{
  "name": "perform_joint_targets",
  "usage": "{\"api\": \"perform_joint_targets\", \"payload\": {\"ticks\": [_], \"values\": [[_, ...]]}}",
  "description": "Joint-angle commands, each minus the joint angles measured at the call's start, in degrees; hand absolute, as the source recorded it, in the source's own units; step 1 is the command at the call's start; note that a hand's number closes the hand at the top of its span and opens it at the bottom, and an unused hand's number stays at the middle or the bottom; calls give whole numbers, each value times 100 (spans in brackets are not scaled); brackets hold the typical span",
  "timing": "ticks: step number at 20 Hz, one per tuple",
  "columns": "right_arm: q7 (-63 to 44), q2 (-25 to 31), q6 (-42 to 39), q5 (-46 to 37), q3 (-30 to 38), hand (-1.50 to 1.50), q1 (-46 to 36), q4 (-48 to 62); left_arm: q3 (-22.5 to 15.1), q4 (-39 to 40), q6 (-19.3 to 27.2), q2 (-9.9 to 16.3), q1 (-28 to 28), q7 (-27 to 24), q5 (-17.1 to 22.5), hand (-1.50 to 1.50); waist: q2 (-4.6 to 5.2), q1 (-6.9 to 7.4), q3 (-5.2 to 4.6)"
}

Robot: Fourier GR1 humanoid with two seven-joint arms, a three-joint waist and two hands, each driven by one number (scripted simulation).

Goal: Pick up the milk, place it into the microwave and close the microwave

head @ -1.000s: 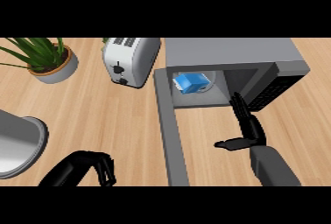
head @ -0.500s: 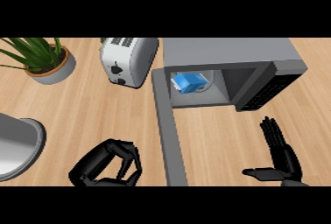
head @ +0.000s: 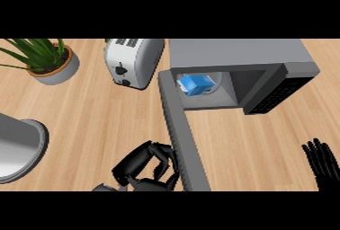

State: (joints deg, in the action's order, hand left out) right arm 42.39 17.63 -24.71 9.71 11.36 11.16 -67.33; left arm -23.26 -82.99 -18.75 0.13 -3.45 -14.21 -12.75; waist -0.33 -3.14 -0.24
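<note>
Light wooden counter (head: pixel 100 117) bearing a potted plant (head: pixel 46 60), toaster (head: pixel 133 60), open microwave (head: pixel 239 56) and grey pot (head: pixel 16 148).

A light wooden counter (head: pixel 93 117) is filling the frame, a potted plant (head: pixel 46 58) sitting upper left beside a toaster (head: pixel 133 60).

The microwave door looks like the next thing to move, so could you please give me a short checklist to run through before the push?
1. Milk carton inside the microwave cavity: ok.
2. Door open, swung out toward the robot: ok, not yet closed.
3. Left hand beside the door's outer face, fingers curled, holding nothing: ok.
4. Left hand touching the door: cannot tell.
5. Right hand open, well apart from the door's swing: ok.
6. Toaster left of the hinge, outside the closing path: ok.
</note>
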Motion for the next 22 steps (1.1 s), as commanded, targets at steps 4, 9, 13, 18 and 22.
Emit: {"api": "perform_joint_targets", "payload": {"ticks": [4,9,13,18,22], "values": [[-261,196,-997,928,-74,-150,685,-1353,-1659,911,1098,-12,-554,244,543,150,39,11,10],[-901,360,-1107,1392,-297,-150,1021,-2546,-2557,1377,2294,-12,-1206,334,1198,150,53,-83,3],[-1422,581,-1104,1756,-356,-150,844,-2988,-3299,1421,3196,-11,-1701,540,1683,150,78,-189,-1],[-1774,588,-1026,2028,-523,-150,1023,-3733,-3434,1487,4043,-7,-2461,653,2265,150,96,-425,-8],[-2057,723,-1055,2089,-681,-150,992,-4036,-3500,1709,4514,-6,-3013,662,2572,150,130,-513,-11]]}}
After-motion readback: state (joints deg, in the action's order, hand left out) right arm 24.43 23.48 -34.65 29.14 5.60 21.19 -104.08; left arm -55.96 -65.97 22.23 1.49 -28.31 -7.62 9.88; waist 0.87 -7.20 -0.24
